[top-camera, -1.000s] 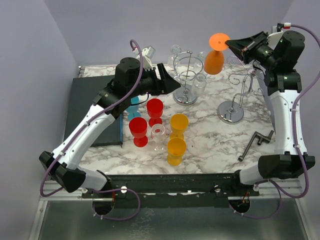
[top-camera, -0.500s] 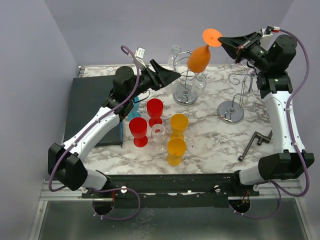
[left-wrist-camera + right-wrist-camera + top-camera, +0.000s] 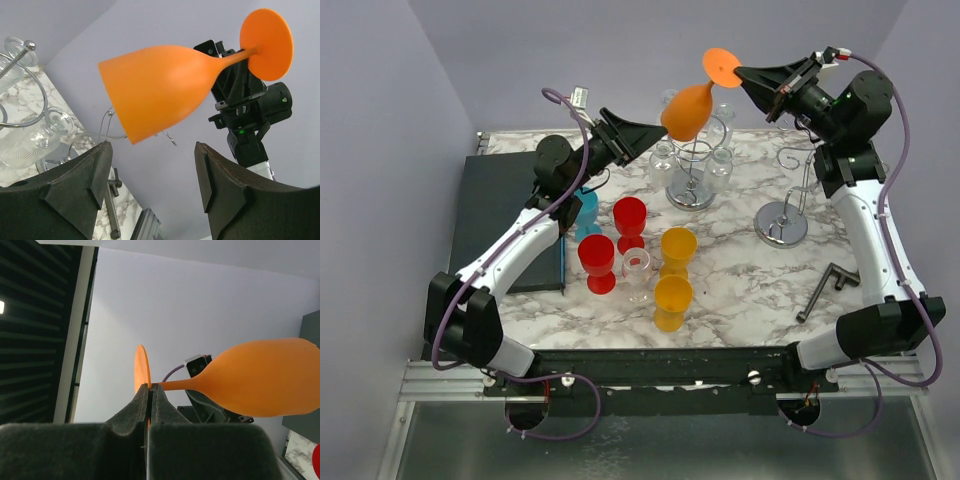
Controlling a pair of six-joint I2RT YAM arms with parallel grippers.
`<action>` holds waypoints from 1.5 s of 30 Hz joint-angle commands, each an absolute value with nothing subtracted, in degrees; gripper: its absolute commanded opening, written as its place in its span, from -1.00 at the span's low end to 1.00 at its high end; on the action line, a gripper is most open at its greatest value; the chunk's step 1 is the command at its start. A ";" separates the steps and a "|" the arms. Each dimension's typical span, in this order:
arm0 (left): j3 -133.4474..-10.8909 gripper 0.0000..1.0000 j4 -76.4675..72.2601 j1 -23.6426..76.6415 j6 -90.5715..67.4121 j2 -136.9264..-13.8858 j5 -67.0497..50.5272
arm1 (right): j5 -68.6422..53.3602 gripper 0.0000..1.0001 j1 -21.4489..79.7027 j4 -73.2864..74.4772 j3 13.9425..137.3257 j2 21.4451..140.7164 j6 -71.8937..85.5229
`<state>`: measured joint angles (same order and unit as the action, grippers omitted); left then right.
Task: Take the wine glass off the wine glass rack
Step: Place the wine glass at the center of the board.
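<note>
The right gripper (image 3: 740, 73) is pinched shut on the edge of the orange wine glass's flat foot; the right wrist view shows the two fingers (image 3: 127, 417) pressed together with the edge-on foot between them and the stem running off to the right, free of the fingers. The glass hangs in the air high over the back of the marble table (image 3: 740, 270), touching neither the chrome rack (image 3: 788, 205) below the right arm nor the wire rack (image 3: 692, 165) that carries clear glasses. Its long axis is tilted: the foot is up and towards the right arm, and the bowl slopes down and away with its mouth turned towards the left arm. The left gripper (image 3: 658, 132) has its jaws wide apart and points straight at that bowl. From the left wrist the bowl (image 3: 160, 90) fills the space just ahead of the two dark fingers (image 3: 75, 195), with a clear gap between bowl and pads, so nothing touches yet. I judge that a handover would depend on this line-up: the left gripper is the free one, it is close to the bowl end, and the bowl's widest part lies across its opening. A small white tag (image 3: 578, 95) sits on the left arm's cable, but it is too small to read, and no brand or other writing shows in any view.
</note>
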<state>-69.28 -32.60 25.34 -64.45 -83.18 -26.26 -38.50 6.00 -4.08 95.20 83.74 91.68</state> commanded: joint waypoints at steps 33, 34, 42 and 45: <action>-66.09 -0.60 -64.01 20.74 -86.76 -82.75 -32.67 | -38.09 -0.99 11.57 -15.08 91.16 86.04 99.61; -66.12 -0.73 -63.39 20.74 -86.49 -82.54 -32.88 | -37.85 -0.99 11.57 -14.00 91.58 85.91 98.62; -66.06 -1.00 -53.45 20.74 -81.85 -77.79 -34.36 | -33.88 -0.20 11.60 0.72 96.40 84.18 83.93; -67.01 -1.00 -43.88 20.74 -76.81 -74.42 -34.44 | -30.37 0.28 11.59 7.10 97.69 82.87 77.06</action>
